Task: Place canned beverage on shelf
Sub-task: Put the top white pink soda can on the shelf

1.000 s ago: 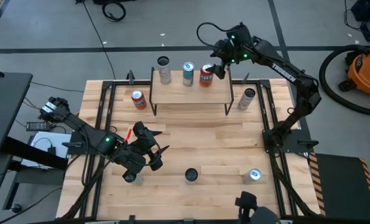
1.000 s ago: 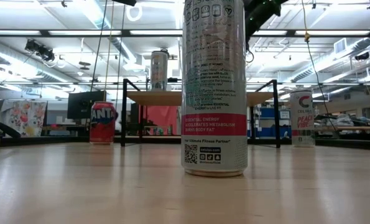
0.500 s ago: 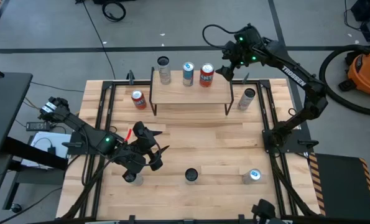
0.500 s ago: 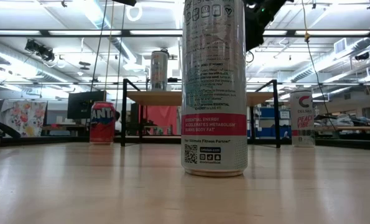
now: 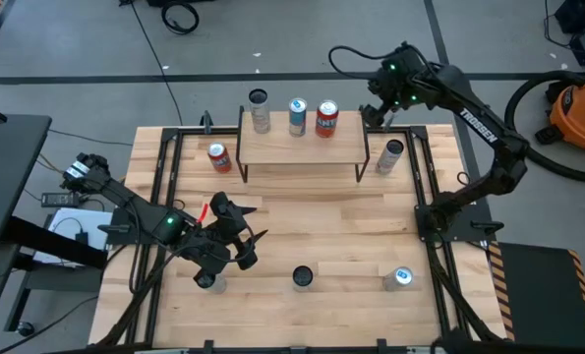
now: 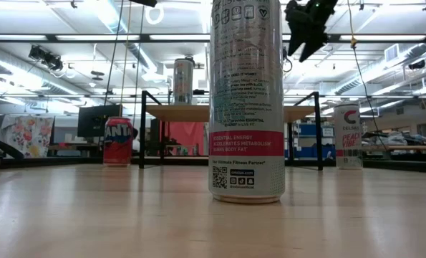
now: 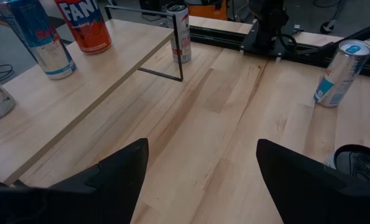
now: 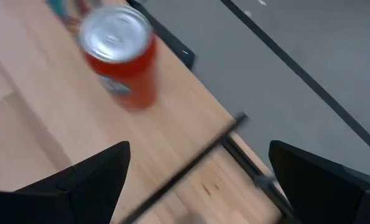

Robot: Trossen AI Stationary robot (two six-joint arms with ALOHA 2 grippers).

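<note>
1. Three cans stand on the shelf (image 5: 300, 143): a silver can (image 5: 261, 110), a blue-and-white can (image 5: 298, 115) and an orange Fanta can (image 5: 326, 119) at its right end.
2. Our right gripper (image 5: 380, 106) hangs just beside that shelf end, jaws wide and empty, apart from the Fanta can; we judge this placement done.
3. Our left gripper (image 5: 235, 239) waits high over the near-left table, jaws wide, holding nothing.
4. Five cans remain on the table (image 5: 312, 236); nearest the right gripper is a slim white can (image 5: 391, 155), possibly a Celsius.
5. Next, we think, comes a descent beside the shelf leg to close on it.
</note>
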